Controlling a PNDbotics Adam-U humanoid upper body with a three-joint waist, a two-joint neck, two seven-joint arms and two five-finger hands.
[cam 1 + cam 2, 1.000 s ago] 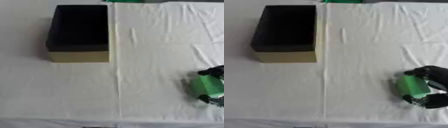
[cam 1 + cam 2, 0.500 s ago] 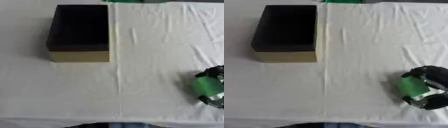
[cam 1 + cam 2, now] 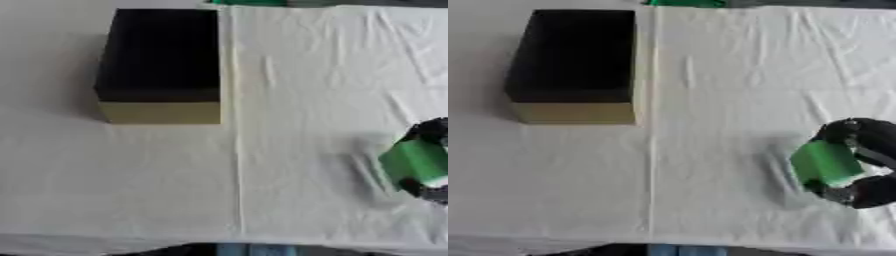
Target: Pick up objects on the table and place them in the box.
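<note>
At the near right of the desk, a green block sits pinched in the right hand, fingers curled round it. The right eye view shows more of the hand; the left crops it further. Far left stands the box.

The right robot hand sits low at the near right of the bench, well apart from the box at the far left. Its black fingers and thumb curl round a green block (the thumb side shows below the block, the fingers above it). The wrist runs off the right edge. The left robot hand shows in neither view.
</note>
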